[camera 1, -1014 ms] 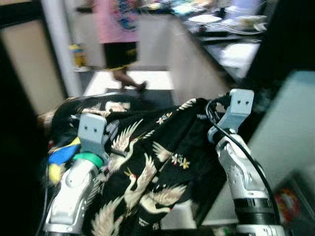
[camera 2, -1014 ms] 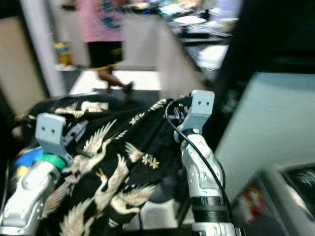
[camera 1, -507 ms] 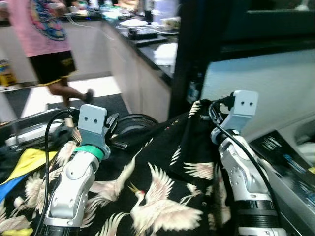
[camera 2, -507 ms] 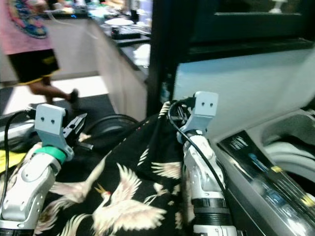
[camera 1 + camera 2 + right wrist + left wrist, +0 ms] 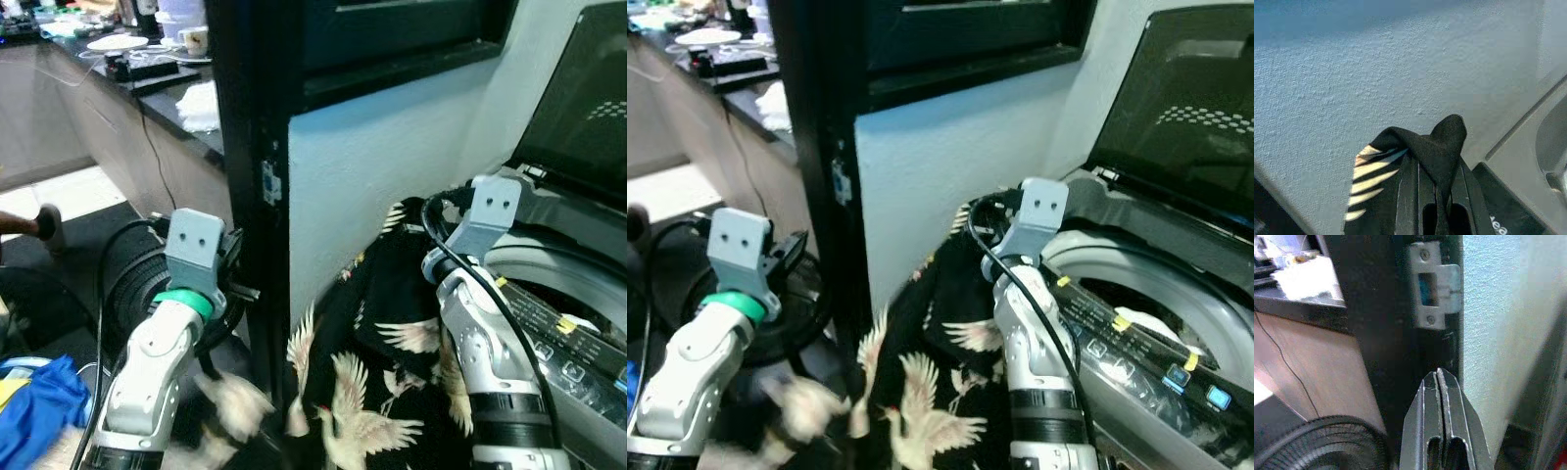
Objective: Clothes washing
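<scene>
A black garment printed with white cranes [image 5: 377, 343] hangs from my right gripper [image 5: 1435, 164], which is shut on a fold of it. The cloth drops along the pale blue wall [image 5: 382, 157], just left of the top-loading washing machine [image 5: 1136, 284], whose dark lid [image 5: 1195, 108] stands up. The garment's lower end [image 5: 235, 401] is blurred near the floor. My left gripper [image 5: 1440, 377] is shut with nothing in it and points at the black door frame [image 5: 250, 147] at close range.
A metal strike plate [image 5: 1432, 284] sits on the door frame. A black round fan [image 5: 137, 279] with cables lies on the floor behind my left arm. Blue cloth [image 5: 39, 406] lies at the lower left. A kitchen counter [image 5: 147, 69] runs along the back left.
The camera has swung right, so the washing machine and wall now show and the person has nearly slid out. The garment, earlier spread across both arms, now hangs from the right gripper.
</scene>
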You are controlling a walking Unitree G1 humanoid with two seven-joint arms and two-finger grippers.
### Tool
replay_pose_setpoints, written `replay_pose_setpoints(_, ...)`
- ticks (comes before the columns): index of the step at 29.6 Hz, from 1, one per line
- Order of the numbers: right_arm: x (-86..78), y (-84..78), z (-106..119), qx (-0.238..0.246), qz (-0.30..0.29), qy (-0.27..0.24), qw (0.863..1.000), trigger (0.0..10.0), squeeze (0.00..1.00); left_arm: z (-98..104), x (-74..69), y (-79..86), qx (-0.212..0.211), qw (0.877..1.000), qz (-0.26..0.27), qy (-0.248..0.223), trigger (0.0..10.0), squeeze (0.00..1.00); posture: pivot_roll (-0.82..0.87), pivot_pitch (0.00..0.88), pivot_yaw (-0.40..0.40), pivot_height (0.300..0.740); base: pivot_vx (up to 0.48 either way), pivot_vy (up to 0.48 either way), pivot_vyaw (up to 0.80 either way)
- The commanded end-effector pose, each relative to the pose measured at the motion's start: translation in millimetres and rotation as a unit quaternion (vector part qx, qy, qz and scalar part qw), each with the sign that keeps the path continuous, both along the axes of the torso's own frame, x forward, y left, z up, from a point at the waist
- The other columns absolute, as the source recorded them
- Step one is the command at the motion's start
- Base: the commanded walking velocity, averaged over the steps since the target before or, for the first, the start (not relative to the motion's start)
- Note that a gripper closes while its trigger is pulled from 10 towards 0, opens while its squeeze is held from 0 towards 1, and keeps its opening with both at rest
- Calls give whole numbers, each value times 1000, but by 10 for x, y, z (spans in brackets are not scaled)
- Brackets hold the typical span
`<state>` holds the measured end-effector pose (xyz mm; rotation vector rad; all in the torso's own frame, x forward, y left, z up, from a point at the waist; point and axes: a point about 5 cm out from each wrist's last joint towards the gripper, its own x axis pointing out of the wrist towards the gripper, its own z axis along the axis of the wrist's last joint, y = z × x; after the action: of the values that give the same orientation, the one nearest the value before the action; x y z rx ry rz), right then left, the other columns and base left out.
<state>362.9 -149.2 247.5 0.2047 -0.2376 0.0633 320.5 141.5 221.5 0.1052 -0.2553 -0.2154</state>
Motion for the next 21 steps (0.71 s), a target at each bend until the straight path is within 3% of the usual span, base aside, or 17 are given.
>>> replay_pose_setpoints(1, -9, 45, 56, 0, 8, -10, 1000, 10000, 0, -12, -16, 16, 5, 1000, 3, 2, 10000, 0, -42, 14, 37, 740, 0, 0, -800)
replay_pose_setpoints(21, -20, 107, 130, 14, 28, -28, 999, 10000, 0, -15, -49, 40, 4, 1000, 9, 4, 10000, 0, -36, 23, 27, 740, 0, 0, -800)
